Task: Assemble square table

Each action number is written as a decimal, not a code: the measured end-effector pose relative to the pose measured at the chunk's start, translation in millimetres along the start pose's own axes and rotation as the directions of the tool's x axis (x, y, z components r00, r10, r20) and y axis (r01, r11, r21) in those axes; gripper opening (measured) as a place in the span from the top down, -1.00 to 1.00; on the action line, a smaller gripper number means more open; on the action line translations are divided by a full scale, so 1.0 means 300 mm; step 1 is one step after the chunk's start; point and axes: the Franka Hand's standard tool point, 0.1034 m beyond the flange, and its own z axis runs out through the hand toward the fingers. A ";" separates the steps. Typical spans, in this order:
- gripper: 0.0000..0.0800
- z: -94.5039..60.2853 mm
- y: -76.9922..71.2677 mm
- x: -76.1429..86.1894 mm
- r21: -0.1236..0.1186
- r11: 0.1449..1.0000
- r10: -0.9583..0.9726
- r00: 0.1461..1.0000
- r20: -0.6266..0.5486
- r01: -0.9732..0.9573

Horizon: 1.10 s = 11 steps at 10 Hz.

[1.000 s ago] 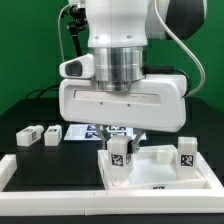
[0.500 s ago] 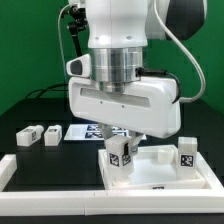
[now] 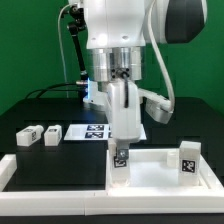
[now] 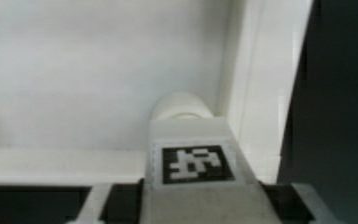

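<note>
The square table top (image 3: 160, 172) is a white tray with a raised rim, lying at the front on the exterior view's right. One white leg (image 3: 121, 158) with a tag stands upright at its near left corner. My gripper (image 3: 120, 148) comes straight down and is shut on this leg. In the wrist view the leg (image 4: 194, 150) fills the gap between my fingers (image 4: 119, 205), with the tray's rim (image 4: 265, 90) beside it. A second leg (image 3: 187, 158) stands at the tray's right corner. Two more legs (image 3: 28, 136) (image 3: 52, 133) lie on the black table at the left.
The marker board (image 3: 93, 131) lies flat behind the tray, partly hidden by my gripper. A long low white rail (image 3: 12, 172) runs along the front left. A cable hangs behind the arm against the green backdrop.
My hand has turned about its vertical axis from broadside to edge-on, staying over the leg at the tray's near left corner. The two lying legs have not moved.
</note>
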 end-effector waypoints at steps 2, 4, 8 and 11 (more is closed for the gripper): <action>0.27 0.000 0.001 0.000 0.011 0.995 0.097 0.995 0.008 -0.097; 0.27 0.004 0.002 -0.004 0.007 1.000 -0.009 1.000 0.001 0.009; -0.59 0.003 0.001 -0.020 -0.031 0.879 -0.476 0.880 -0.004 0.475; -0.62 0.000 0.000 -0.016 -0.039 0.708 -0.706 0.708 -0.002 0.705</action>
